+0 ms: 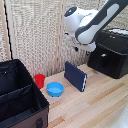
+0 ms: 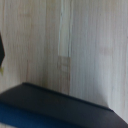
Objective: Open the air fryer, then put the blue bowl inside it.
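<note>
On the pale wooden bench (image 1: 107,100) the air fryer (image 1: 112,52) stands at the exterior view's right, a black box with a glossy top, its drawer front shut flush and the air fryer handle (image 1: 104,58) jutting from the middle of that front. The white arm reaches in from the upper right of that view, and its end, the gripper (image 1: 77,48), hangs in the air above the bench, to the left of the air fryer and apart from the handle; the jaws are open. Below the arm a dark-blue slab (image 1: 75,76) stands on edge, tilted; the wrist view looks down on its dark upper edge (image 2: 60,107) with bare wood beyond. The blue bowl (image 1: 55,89) sits upright on the bench, well apart from the air fryer, just beside a small red cup (image 1: 39,80) and left of the slab. A black fabric case (image 1: 19,97) with dividers fills the lower left corner of the exterior view, close to the cup and bowl.
</note>
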